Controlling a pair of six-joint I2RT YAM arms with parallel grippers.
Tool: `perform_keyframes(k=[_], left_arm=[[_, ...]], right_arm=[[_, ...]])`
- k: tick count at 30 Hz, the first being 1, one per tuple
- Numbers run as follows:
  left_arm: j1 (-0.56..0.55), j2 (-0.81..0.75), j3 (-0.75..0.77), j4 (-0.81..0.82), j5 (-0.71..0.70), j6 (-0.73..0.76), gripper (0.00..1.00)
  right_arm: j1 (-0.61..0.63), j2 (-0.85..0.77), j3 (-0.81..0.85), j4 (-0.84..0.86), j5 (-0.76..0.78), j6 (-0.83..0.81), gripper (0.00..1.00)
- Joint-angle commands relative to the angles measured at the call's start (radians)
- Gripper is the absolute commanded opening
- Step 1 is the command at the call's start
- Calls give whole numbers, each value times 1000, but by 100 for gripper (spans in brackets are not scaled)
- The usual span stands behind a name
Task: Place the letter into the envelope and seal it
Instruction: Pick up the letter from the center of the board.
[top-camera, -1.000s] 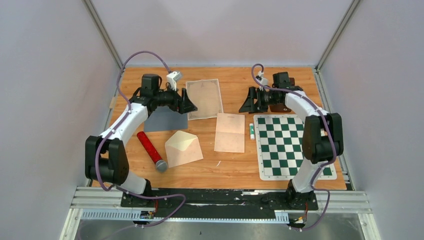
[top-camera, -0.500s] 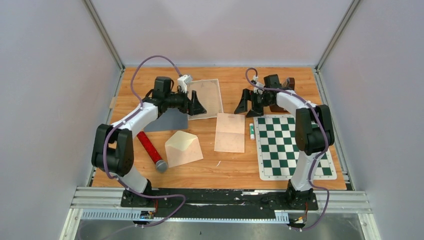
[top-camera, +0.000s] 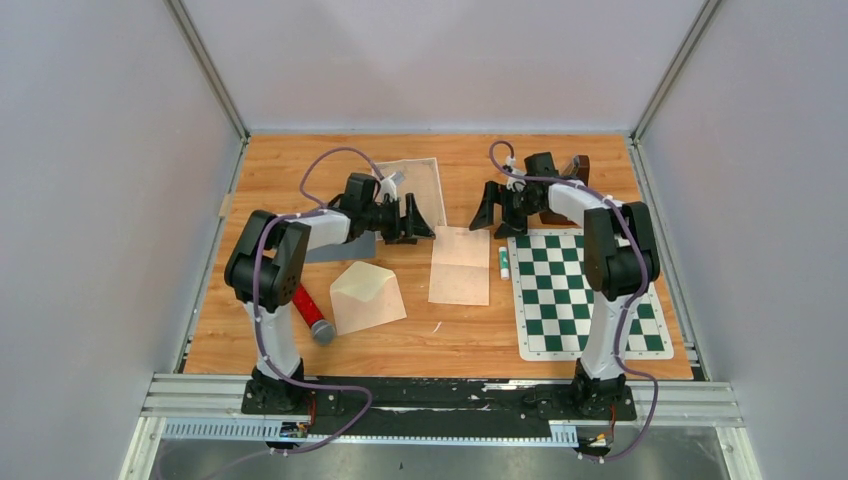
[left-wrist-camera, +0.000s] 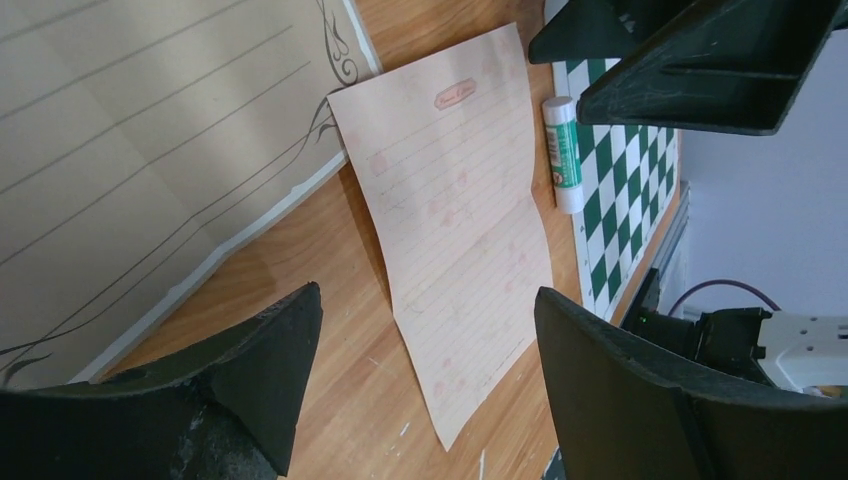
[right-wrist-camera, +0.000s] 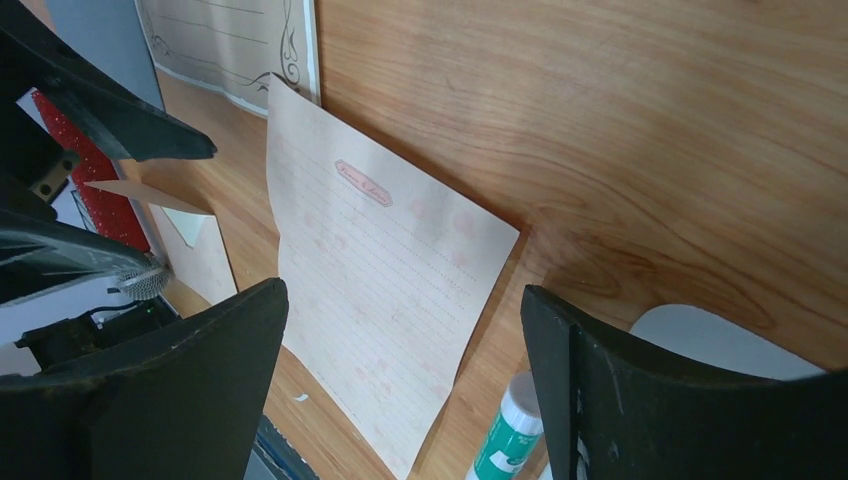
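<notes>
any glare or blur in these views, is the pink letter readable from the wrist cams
Top external: even, soft light, no glare, the pink letter sharp but small. Left wrist: its ruled lines show, the header label is too small to read; the dark left pincer fingers lack detail. Right wrist: a soft shadow along the letter's right edge, no glare.

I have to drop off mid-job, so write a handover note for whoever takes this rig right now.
Left gripper: open, empty, by the letter's far left corner.
Right gripper: open, empty, by its far right corner.
Letter: lying flat, not gripped.
Envelope: left of the letter, flap open.
Glue stick: just right of the letter.
Done: nothing yet.
Left: pick up the letter, slide it into the envelope, seal it.
</notes>
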Motion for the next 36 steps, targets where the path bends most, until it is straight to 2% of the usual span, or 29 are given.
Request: perform_keyframes(k=[1,8,15,23,29,32,36], left_arm=[[-44,48,41,67,-9,-56,84],[-87,133,96,16,-43,-42,83],[-88,150,107,24,-27,-37,79],[-86,142,80,107,17,-42,66],[-85,160,84,158,63,-49,50],[-84,161,86,180,81,-46,36],[-85,156,84,219,110,-53,23]], right_arm=[[1,32,46,27,-17,9,88],[1,61,33,44,-97,-13,88],[-15,46,1,70,-248,-33,87],[-50,-3,-16,71,-381,-87,83],[-50,-44,-51,61,-479,-138,76],[-50,-63,-66,61,-482,-158,74],[-50,-84,-71,55,-473,-190,72]])
